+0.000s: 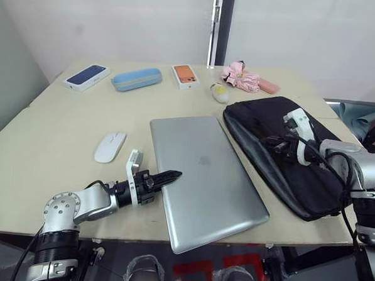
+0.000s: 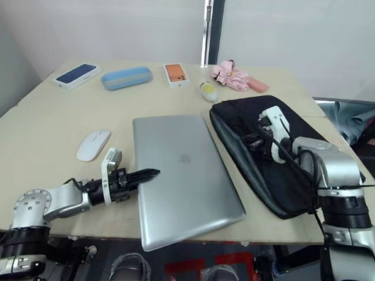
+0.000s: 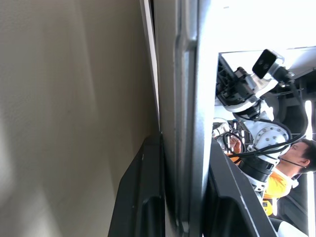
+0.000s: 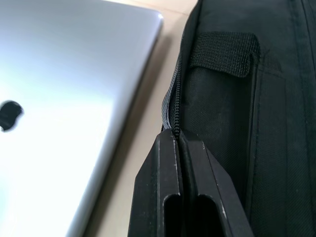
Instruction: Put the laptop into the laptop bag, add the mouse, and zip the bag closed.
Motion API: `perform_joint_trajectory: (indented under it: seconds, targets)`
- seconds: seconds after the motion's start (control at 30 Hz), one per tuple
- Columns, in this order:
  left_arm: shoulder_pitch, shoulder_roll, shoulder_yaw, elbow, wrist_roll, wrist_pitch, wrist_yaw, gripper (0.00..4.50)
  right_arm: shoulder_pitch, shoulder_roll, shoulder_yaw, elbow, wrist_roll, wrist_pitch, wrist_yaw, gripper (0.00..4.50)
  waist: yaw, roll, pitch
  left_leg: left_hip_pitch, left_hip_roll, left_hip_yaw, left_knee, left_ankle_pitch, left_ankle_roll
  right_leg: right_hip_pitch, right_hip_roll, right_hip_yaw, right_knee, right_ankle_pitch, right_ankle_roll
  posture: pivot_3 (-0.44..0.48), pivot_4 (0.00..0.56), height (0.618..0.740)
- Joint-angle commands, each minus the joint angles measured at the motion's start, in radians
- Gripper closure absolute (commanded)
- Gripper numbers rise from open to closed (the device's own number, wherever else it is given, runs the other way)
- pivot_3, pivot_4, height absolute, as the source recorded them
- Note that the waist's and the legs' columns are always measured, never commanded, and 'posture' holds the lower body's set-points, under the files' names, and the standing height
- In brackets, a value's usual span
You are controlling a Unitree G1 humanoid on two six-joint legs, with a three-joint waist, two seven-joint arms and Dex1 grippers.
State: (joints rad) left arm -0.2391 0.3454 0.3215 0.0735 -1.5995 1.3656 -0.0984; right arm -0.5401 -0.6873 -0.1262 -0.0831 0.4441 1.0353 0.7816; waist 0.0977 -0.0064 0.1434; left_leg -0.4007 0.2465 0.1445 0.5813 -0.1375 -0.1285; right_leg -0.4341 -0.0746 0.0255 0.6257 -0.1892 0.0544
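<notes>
My main worry is the thin silver metal laptop tipping off the desk: its near corner overhangs the front edge. My left gripper reaches in low, clamped on the laptop's left edge. My right gripper, fingers pressed together, holds the flat black fabric laptop bag at its zip, just beside the laptop; a careless tug could drag the bag.

One laptop, one bag, one mouse — two phone boxes.
</notes>
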Motion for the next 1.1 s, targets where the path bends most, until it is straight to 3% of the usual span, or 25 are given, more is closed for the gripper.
perform_joint_trajectory:
  seconds: [0.03,0.33,0.63,1.1]
  targets:
    - [-0.062,-0.006,-0.011,-0.014,-0.067,-0.031,-0.049,4.18,-0.023,0.012,-0.016,-0.073,0.035,0.019,-0.029,4.47,0.002,0.000,0.000,0.000,0.000,0.000,0.000,0.000,0.000,0.000,0.000,0.000,0.000,0.000,0.000,0.000,0.150,0.740]
    - [-0.134,-0.050,-0.071,0.059,-0.002,-0.063,-0.079,4.18,-0.027,0.083,-0.020,-0.121,0.069,0.063,-0.122,4.47,0.001,0.000,0.000,-0.001,0.000,0.000,0.000,0.001,-0.002,0.000,0.000,0.000,0.000,0.001,0.001,0.000,0.150,0.740]
    - [-0.282,-0.137,-0.109,0.190,0.150,-0.100,-0.162,4.18,-0.032,0.131,-0.011,-0.179,0.110,0.120,-0.175,4.47,0.004,0.000,0.000,-0.001,-0.001,0.000,0.002,0.002,-0.002,0.000,-0.001,0.001,0.000,0.002,0.004,0.000,0.150,0.740]
    - [-0.338,-0.218,-0.033,0.255,0.220,-0.112,-0.190,4.18,-0.017,0.102,-0.022,-0.170,0.121,0.121,-0.203,4.47,0.004,0.000,0.000,-0.002,-0.001,0.000,0.002,0.003,-0.003,0.000,-0.001,0.001,0.000,0.003,0.004,0.000,0.150,0.740]
